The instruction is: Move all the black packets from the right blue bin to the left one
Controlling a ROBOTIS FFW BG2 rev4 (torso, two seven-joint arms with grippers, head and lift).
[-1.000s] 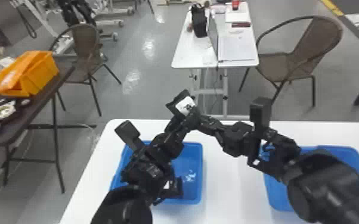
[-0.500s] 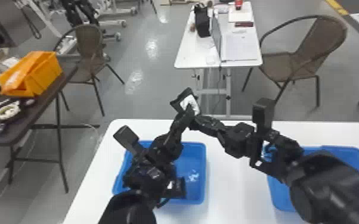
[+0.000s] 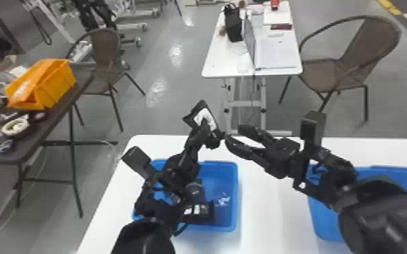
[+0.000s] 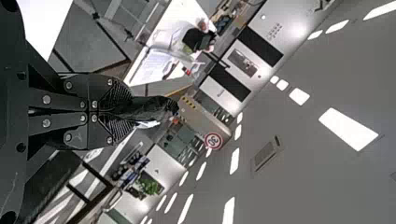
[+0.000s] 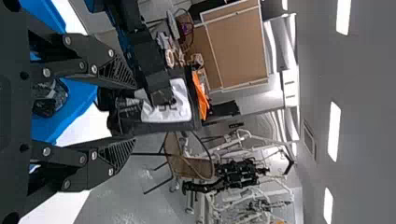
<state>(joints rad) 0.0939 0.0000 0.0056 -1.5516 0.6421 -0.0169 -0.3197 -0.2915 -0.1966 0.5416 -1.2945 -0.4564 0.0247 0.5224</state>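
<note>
Head view: my left gripper [image 3: 205,126] pinches a black packet [image 3: 195,110]. It's held up beyond the left blue bin [image 3: 236,192], tilted. Long axis slants from the upper left down toward my right gripper [image 3: 235,136], whose fingers are spread, tips near the packet's lower end. White label [image 3: 200,117] faces the camera, part covered by a left fingertip. Where the lower end stops is hard to make out, black on black. Left arm blocks much of the left bin; black packets [image 3: 206,214] with white patches lie in it, count unclear. Right arm hides a big part of the right blue bin [image 3: 324,219], which also runs off the edge, so can't tell its contents.

Left wrist view: my left gripper [image 4: 132,110] is clamped on the packet, seen nearly edge-on, long axis straight out from the fingertips. Label mostly turned away, just a white sliver.

Right wrist view: my right gripper [image 5: 134,114] stands wide; the packet's dark near end lines up with the gap, long axis leading outward. Label broadside, left fingertip across it. Contact with my right fingers: can't tell.
</note>
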